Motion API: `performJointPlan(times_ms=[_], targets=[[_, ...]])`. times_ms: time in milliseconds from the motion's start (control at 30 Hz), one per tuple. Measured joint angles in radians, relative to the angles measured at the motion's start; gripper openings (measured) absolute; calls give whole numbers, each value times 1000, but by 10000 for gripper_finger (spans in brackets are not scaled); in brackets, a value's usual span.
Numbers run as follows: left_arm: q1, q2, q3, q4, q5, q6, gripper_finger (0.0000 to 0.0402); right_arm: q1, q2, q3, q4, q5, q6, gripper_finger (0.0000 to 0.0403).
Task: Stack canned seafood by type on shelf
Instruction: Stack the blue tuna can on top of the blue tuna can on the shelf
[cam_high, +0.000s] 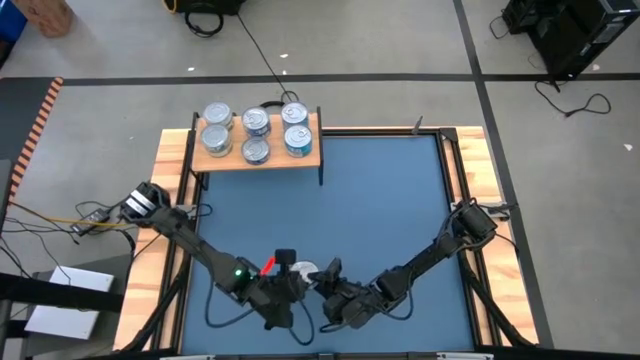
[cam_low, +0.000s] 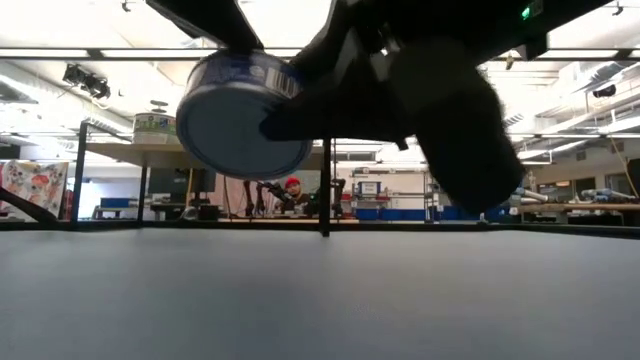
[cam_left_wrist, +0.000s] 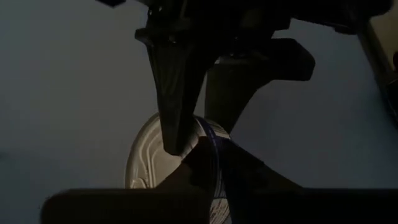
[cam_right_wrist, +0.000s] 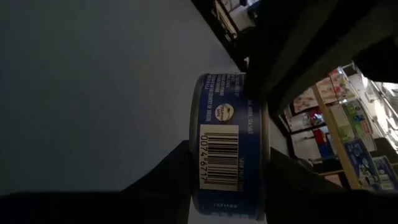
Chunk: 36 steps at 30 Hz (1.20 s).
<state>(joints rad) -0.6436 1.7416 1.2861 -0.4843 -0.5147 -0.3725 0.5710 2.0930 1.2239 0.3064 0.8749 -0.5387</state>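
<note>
Both grippers meet on one can held above the near middle of the table.

The right gripper (cam_high: 322, 275) grasps the blue-labelled can (cam_low: 243, 112) across its flat ends, tilted and clear of the blue table (cam_high: 380, 200). The left gripper (cam_high: 290, 278) touches the same can; whether it is clenched or released, I cannot tell. Far left, the shelf (cam_high: 228, 158) carries six cans (cam_high: 256, 134).

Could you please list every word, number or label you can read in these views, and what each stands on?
"0074677" under a barcode: side label of the held can, digits partly uncertain.
White small print on that blue label: too blurred to read.
Labels of the cans on the shelf: too small to read.
</note>
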Motion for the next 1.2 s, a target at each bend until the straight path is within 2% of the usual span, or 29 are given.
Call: performJointPlan(times_ms=[100, 233, 533, 833, 1067, 1200], targets=[[-26, 0, -2, 21, -19, 3, 16, 4, 0, 0, -6, -2, 3, 142], [-47, -18, -48, 108, 31, 7, 4, -3, 0, -2, -17, 31, 9, 142], [-34, -191, -314, 425, 36, 19, 2, 2, -1, -2, -35, 21, 1, 142], [-27, -361, -629, 710, 10, -74, 1, -15, -1, -1, -54, 15, -60, 142], [-28, -439, -786, 886, 11, -40, 1, -52, -1, 112, -214, -11, -137, 142], [-41, -491, -881, 1070, 37, 10, 1, -87, -1, 202, -323, 4, -206, 142]])
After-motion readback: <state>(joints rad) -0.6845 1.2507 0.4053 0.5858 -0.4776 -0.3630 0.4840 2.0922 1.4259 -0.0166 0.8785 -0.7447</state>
